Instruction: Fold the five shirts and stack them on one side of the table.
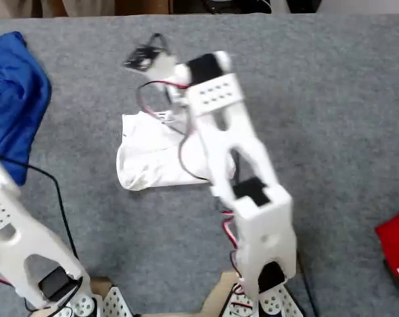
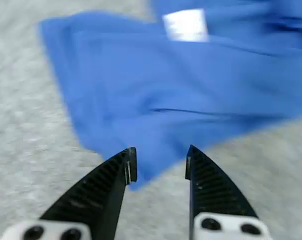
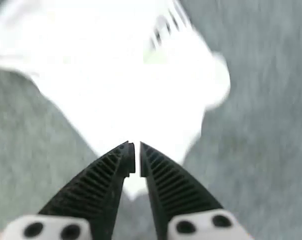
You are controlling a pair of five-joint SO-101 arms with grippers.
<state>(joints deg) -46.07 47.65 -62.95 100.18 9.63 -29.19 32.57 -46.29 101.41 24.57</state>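
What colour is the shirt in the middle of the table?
White. The shirt shows best in the high view.

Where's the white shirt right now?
In the high view, the white shirt lies mid-table, partly under the right arm, with the blue shirt at the table's left edge.

You see a blue shirt [image 1: 14, 99], a white shirt [image 1: 153, 158] and a red shirt [image 1: 396, 246] on your grey counter [image 1: 331, 112].

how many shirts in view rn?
3: blue shirt at the table's left edge, white shirt mid-table, partly under the right arm, red one cut off at the right edge, probably a shirt. Others may be out of frame.
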